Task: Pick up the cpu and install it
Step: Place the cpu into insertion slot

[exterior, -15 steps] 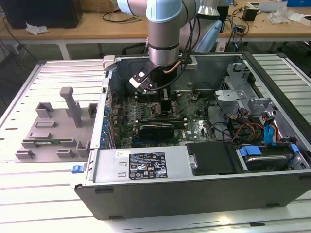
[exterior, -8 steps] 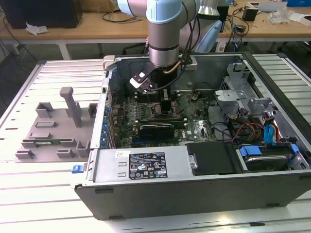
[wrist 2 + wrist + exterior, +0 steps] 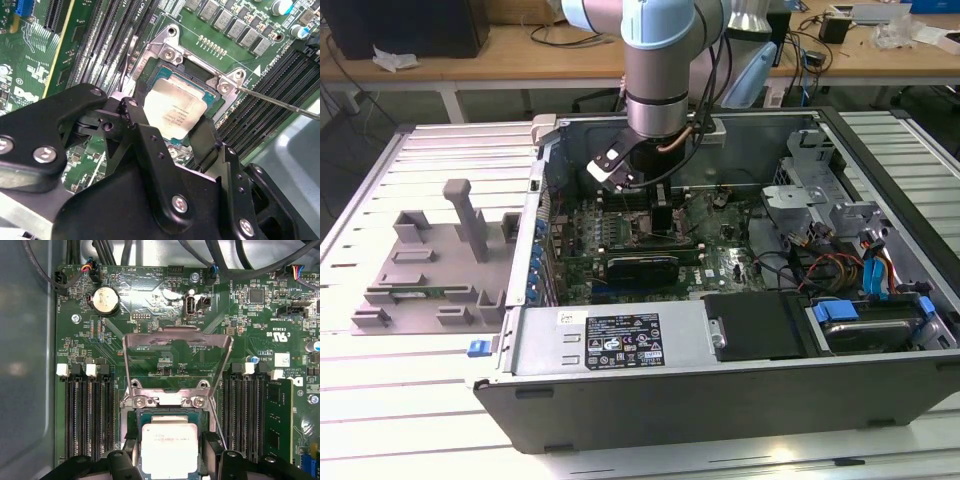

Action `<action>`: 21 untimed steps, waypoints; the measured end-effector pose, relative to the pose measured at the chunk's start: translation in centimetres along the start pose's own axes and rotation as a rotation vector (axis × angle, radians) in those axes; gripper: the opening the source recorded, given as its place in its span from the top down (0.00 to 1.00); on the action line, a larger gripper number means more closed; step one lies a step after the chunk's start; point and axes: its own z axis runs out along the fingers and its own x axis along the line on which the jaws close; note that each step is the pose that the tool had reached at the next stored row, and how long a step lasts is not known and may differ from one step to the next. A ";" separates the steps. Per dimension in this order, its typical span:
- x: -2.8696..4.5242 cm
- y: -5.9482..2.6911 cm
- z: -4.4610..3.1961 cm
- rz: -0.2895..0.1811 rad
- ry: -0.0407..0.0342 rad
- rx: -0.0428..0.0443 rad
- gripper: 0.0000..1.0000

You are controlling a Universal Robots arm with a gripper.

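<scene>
Between fingers (image 3: 204, 142) of the hand (image 3: 170, 125), flat silver-topped cpu (image 3: 175, 102)

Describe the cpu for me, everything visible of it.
The cpu is a small flat square: a dull silver metal lid with faint print on a thin green board. It sits level in the motherboard socket, whose metal load frame is swung open. The black pincer is open around two opposite edges.

place: robotics lab | open computer case (image 3: 720, 385) | slatted table (image 3: 410, 425) | cluttered workbench (image 3: 520, 50)
</scene>
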 end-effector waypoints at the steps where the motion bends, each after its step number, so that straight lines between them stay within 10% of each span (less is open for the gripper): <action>1: -0.01 0.00 -0.15 0.000 0.0001 0.0000 0.38; 9: -0.03 0.03 -0.87 0.000 0.0001 -0.0001 0.40; 14: -0.03 0.03 -0.88 0.000 0.0001 -0.0001 0.77; 21: -0.03 0.03 -0.89 0.000 0.0001 -0.0001 0.89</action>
